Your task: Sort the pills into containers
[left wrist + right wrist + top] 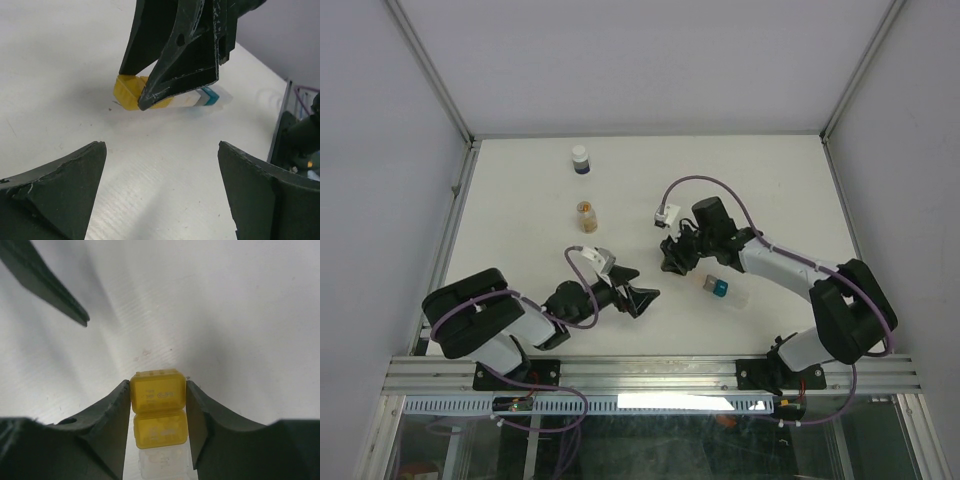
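pinches strip [157,395] by yellow end with right fingers [111,412], left fingers [62,177] wide; could swivel loose from end-only hold.

I count two arms on my feed, each with one gripper: the left gripper [648,303] and the right gripper [680,264]. There is one strip of containers [717,288], made of several joined compartments: two yellow, with clear and teal ones further along. On the single table [520,200] I see two small bottles, one white-capped bottle [580,160] and one amber bottle [586,216].
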{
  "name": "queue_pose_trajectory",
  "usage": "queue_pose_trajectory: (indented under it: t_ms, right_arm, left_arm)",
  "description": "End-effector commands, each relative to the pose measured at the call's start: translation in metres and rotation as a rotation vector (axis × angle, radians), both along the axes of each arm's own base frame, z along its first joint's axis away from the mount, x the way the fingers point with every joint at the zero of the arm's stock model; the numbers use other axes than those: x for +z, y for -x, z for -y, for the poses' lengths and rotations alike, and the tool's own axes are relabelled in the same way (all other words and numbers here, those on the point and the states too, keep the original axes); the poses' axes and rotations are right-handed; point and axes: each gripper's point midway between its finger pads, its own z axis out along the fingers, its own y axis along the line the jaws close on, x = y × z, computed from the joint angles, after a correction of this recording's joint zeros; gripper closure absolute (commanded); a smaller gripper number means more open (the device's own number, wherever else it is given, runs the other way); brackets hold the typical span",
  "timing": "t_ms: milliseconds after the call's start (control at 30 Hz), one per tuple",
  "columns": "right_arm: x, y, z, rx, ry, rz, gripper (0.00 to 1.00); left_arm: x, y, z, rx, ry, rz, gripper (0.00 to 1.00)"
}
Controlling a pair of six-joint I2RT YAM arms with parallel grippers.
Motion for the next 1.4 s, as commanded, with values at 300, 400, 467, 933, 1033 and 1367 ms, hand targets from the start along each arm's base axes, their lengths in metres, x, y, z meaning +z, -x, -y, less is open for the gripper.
queue_pose_trajectory:
  t_ms: [300, 400, 467, 933, 1033, 1367]
  right_arm:
    - [0.022, -0.048, -0.011, -0.466, -0.136, -0.155, 0.86]
    - [0.025, -0.048, -0.013, -0.475, -0.154, -0.168, 0.86]
    - [0.025, -0.047, -0.013, -0.479, -0.158, -0.178, 0.86]
    - [0.024, -0.049, -0.012, -0.498, -0.168, -0.201, 0.86]
    - [0.024, -0.05, -0.012, -0.501, -0.171, -0.203, 0.86]
    - [0.03, -0.051, -0.009, -0.499, -0.2, -0.216, 0.87]
  left_arm:
    - [0.024, -0.028, 0.031, 0.114, 0.453, -0.396, 0.07]
    - [0.025, -0.032, 0.043, 0.124, 0.484, -0.427, 0.07]
    - [0.018, -0.037, 0.046, 0.156, 0.481, -0.458, 0.07]
    - [-0.01, -0.059, 0.072, 0.238, 0.473, -0.588, 0.3]
    - [-0.012, -0.063, 0.078, 0.253, 0.461, -0.598, 0.34]
    - [-0.023, -0.071, 0.085, 0.277, 0.442, -0.605, 0.75]
